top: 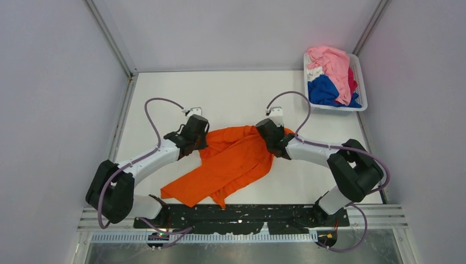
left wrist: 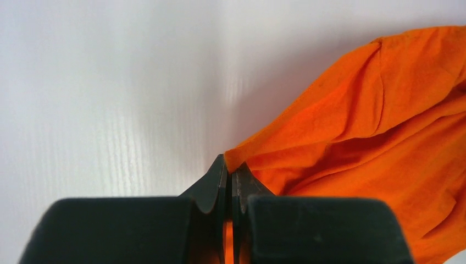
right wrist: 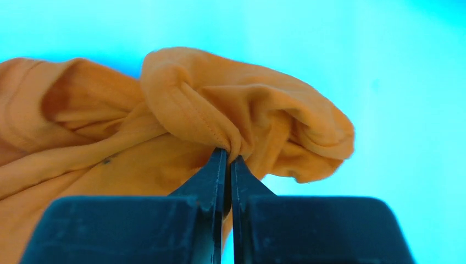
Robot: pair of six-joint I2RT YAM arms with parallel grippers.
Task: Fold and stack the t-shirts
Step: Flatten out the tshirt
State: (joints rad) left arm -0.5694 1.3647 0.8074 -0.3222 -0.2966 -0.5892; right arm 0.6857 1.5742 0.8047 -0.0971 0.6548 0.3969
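Orange shirt (top: 233, 162) lies crumpled, well left of the basket (top: 336, 110) that holds the other shirts (top: 329, 77). Left gripper (left wrist: 229, 165) and right gripper (right wrist: 228, 157) each pinch its edge, jaws closed tight. The step seems to be spreading; next they should pull apart gently to flatten it.

The right gripper (right wrist: 228, 159) pinches a bunched fold (hem stitching visible) of the orange t-shirt (right wrist: 181, 115).
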